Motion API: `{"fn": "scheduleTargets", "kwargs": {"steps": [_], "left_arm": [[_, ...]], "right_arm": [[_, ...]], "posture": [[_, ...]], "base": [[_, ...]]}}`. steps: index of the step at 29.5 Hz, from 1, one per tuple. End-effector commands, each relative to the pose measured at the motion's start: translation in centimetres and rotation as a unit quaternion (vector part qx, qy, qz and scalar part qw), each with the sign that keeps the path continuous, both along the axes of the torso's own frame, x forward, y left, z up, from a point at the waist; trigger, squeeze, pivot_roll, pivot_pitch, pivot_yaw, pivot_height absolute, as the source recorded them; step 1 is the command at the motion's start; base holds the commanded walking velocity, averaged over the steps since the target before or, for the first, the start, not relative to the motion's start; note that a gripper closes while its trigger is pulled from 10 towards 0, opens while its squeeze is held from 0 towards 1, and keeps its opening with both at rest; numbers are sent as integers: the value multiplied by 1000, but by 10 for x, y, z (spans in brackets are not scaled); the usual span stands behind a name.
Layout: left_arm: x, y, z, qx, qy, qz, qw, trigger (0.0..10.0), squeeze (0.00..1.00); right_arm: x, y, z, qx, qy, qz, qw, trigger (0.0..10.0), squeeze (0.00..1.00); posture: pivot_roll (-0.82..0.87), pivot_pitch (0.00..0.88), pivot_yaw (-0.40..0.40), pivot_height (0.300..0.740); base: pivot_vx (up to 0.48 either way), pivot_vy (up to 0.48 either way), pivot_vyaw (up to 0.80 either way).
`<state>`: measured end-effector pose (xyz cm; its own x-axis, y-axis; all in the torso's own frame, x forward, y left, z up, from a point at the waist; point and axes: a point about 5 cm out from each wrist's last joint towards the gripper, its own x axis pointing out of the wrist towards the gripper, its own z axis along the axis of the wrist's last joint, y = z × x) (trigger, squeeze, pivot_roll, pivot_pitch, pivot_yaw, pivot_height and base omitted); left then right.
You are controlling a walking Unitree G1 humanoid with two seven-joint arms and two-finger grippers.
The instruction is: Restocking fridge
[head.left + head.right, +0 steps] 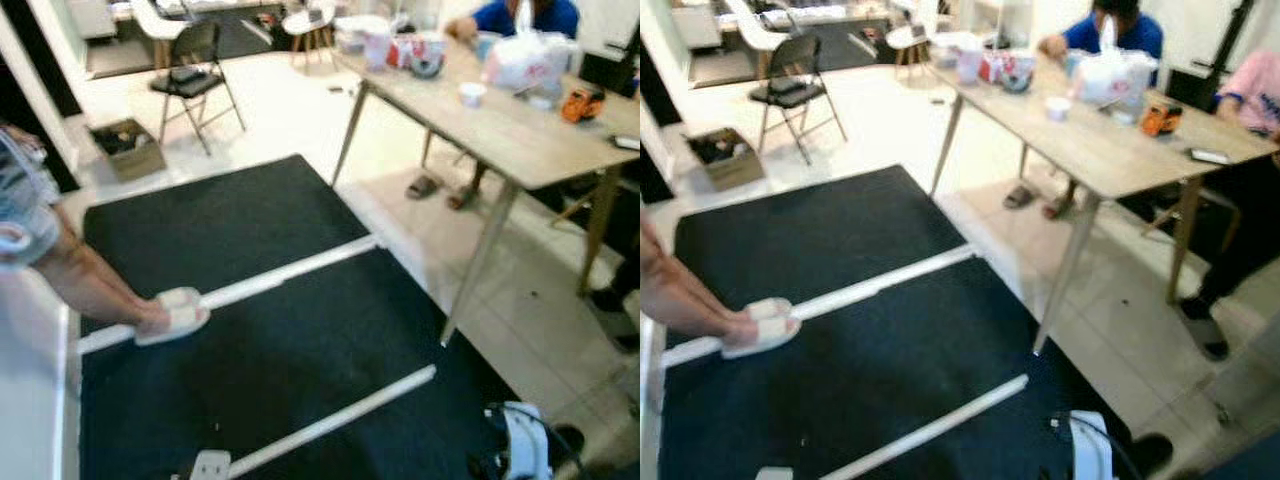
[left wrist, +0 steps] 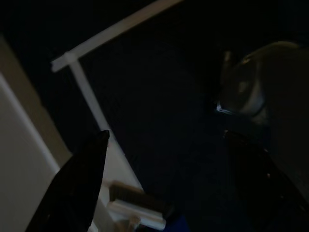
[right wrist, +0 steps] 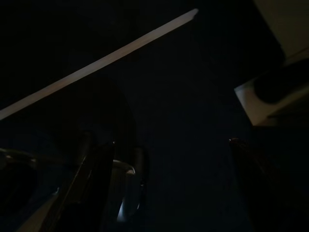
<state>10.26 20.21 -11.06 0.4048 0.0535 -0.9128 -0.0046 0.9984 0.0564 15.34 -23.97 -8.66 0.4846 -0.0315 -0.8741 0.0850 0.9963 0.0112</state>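
Although the task is to restock a fridge, the head views take in neither a fridge nor any goods in reach. The lower middle of the frame holds a dark floor mat [image 1: 250,330] crossed by 2 pale strips [image 1: 290,275], with a person's slippered foot [image 1: 172,313] resting on the upper strip at the left. A long wooden table [image 1: 500,125] runs across the upper right, with a cup [image 1: 470,94], a white plastic bag [image 1: 525,58], an orange item [image 1: 582,103] and some packaged things near its far end [image 1: 405,50]. A seated person in blue [image 1: 525,15] is behind it; a folding chair [image 1: 195,75] and a cardboard box [image 1: 128,148] stand at the upper left.

Both arms hang low over the mat. In its wrist view the left gripper [image 2: 164,145] has its 2 black fingers spread wide with nothing between them, and the right gripper [image 3: 169,150] in its own dim view is likewise spread and empty.

If the stock is what lies on the table, I would judge the bag soft, light and shapeless, best taken by its gathered neck at the top; the cup is probably light and easy to crush or tip, so a gentle hold around its mid-wall would suit. The packaged things are too blurred to judge.
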Motion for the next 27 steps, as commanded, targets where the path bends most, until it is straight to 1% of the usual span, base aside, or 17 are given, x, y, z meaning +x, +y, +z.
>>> {"fn": "scheduleTargets", "kwargs": {"steps": [1,3,10,20,27], "left_arm": [[5,-3,1,-6,-6,-3,1000,10000,0],[7,-2,2,-9,-9,-2,1000,10000,0],[10,-1,2,-10,-9,-1,1000,10000,0],[3,-4,0,-18,5,-6,1000,10000,0],[4,-6,0,-24,8,-14,1000,10000,0]], "right_arm": [[-2,-4,0,-4,1,-8,1000,10000,0],[-3,-5,0,-4,2,-7,1000,10000,0],[-3,-3,0,-4,5,-4,1000,10000,0],[-7,-2,-3,-13,13,-2,1000,10000,0],[-7,-3,-2,-18,14,-2,1000,10000,0]], "posture": [[-38,0,-4,740],[-36,0,-5,740],[-36,0,2,740],[-35,0,4,740],[-36,0,-2,740]], "base": [[0,0,0],[0,0,0],[0,0,0],[0,0,0],[0,0,0]]}}
